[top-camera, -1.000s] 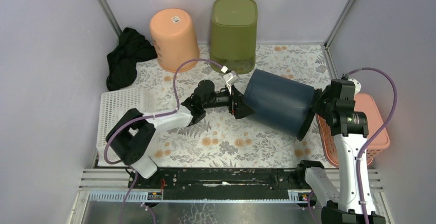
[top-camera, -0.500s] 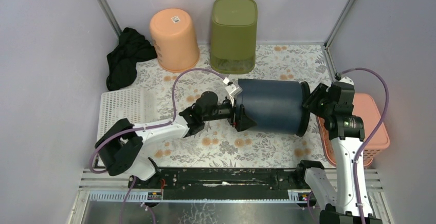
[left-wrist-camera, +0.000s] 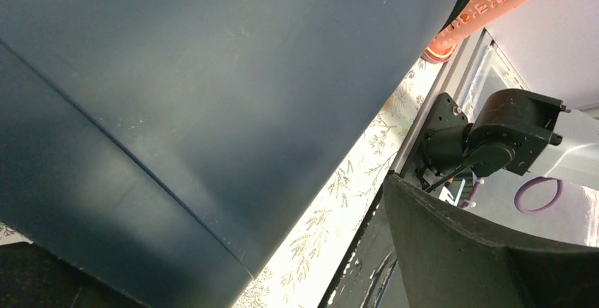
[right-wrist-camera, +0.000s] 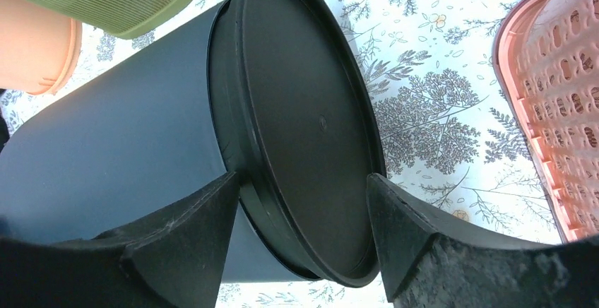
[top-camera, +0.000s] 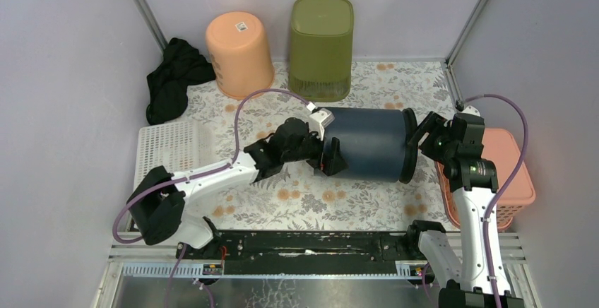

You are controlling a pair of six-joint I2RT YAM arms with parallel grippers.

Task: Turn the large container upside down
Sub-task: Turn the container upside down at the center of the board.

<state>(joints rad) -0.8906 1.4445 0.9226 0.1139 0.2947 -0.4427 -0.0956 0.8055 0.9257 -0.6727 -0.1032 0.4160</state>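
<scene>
The large container is a dark blue drum lying on its side mid-table, its black-rimmed end facing right. My right gripper stands open at that end. In the right wrist view its gripper straddles the black rim with a gap on each side. My left gripper is wide open at the drum's left end. In the left wrist view the blue wall fills the upper left, and one finger stands clear of it at lower right. The other finger is partly visible at lower left.
An upturned orange bucket and an upturned green bin stand at the back. Black cloth lies at the back left. A white basket sits left, and a pink basket sits right, behind my right arm.
The drum has dropped from a tilt to lie level and shifted left. My right gripper has opened and let go of the rim. The left arm has followed the drum.
</scene>
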